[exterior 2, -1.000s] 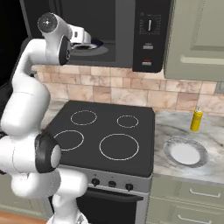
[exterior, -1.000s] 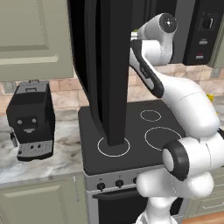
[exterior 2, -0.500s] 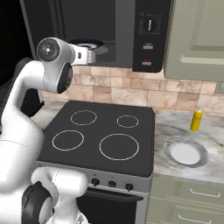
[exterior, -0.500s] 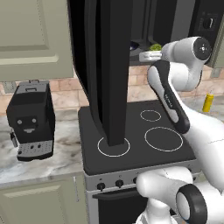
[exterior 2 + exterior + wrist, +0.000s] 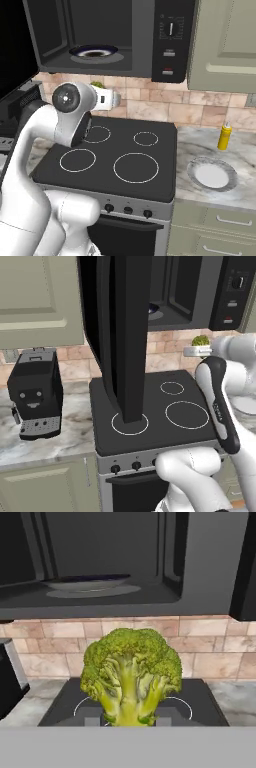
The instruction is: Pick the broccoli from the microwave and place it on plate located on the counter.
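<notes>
The broccoli (image 5: 131, 674), a green floret clump with a pale stem, stands upright between my fingertips (image 5: 92, 720). My gripper (image 5: 128, 721) is shut on its stem. The broccoli (image 5: 201, 340) hangs just below the open microwave (image 5: 135, 35), above the back of the stovetop, with my gripper (image 5: 194, 351) under it. From the right, a sliver of broccoli (image 5: 96, 84) peeks over my wrist. The white plate (image 5: 212, 175) lies on the marble counter (image 5: 240, 192), right of the stove and well away from the gripper.
The tall black microwave door (image 5: 125, 331) stands swung open left of my arm. A bluish-grey dish (image 5: 93, 51) sits inside the oven. A yellow bottle (image 5: 224, 136) stands behind the plate. A black coffee machine (image 5: 35, 393) is on the left counter. The black stovetop (image 5: 125, 155) lies below.
My hand has drawn back out of the microwave and come down with the broccoli, from the oven's mouth to below its bottom edge.
</notes>
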